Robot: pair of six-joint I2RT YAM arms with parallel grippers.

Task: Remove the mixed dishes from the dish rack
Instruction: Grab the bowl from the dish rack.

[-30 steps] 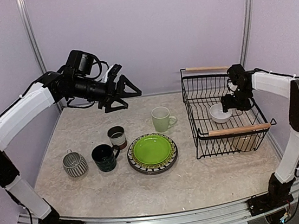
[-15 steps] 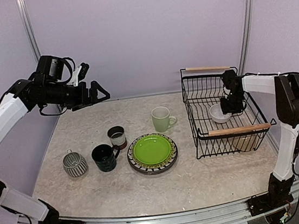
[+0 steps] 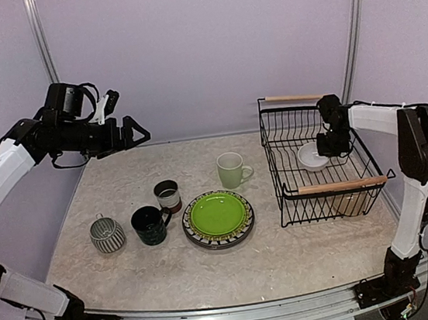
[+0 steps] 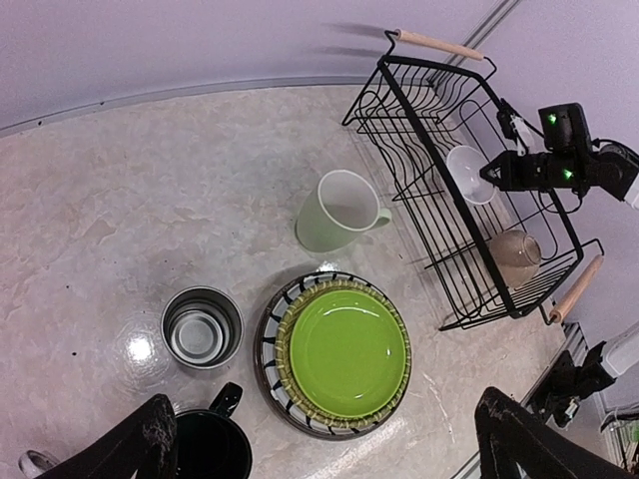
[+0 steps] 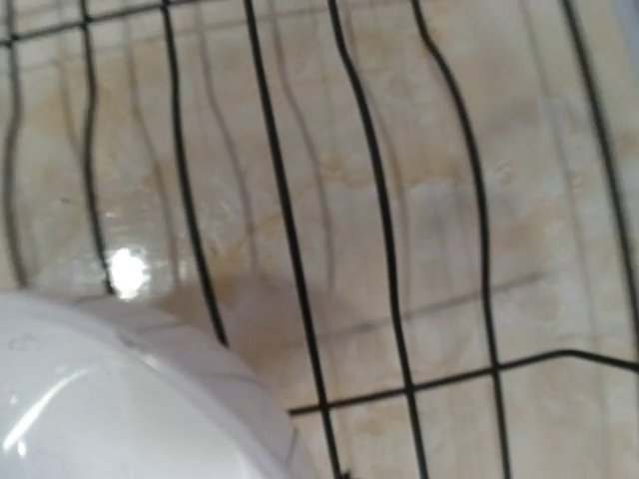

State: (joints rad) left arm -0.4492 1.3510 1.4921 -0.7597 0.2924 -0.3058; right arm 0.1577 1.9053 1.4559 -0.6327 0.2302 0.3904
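Note:
The black wire dish rack (image 3: 275,152) stands at the right, and a white bowl (image 3: 312,157) lies tilted inside it. My right gripper (image 3: 327,147) reaches into the rack and is shut on the bowl's right rim. The right wrist view shows only that bowl (image 5: 110,399) close up over the rack wires; its fingers are out of frame. My left gripper (image 3: 134,131) hangs open and empty, high at the back left. On the table lie a lime-green plate (image 3: 217,214) atop stacked plates, a pale green mug (image 3: 232,169), a brown-white mug (image 3: 167,194), a dark teal mug (image 3: 149,224) and a striped cup (image 3: 107,234).
A brownish bowl (image 4: 516,257) lies in the rack's near end, under the front wooden handle (image 3: 333,186). The back handle (image 3: 294,98) is close to the rear wall. Bare tabletop (image 3: 289,260) runs along the front.
My right gripper has shut on the white bowl's rim, and the bowl has tipped up slightly. The left arm has swung back and to the left, away from the table's middle.

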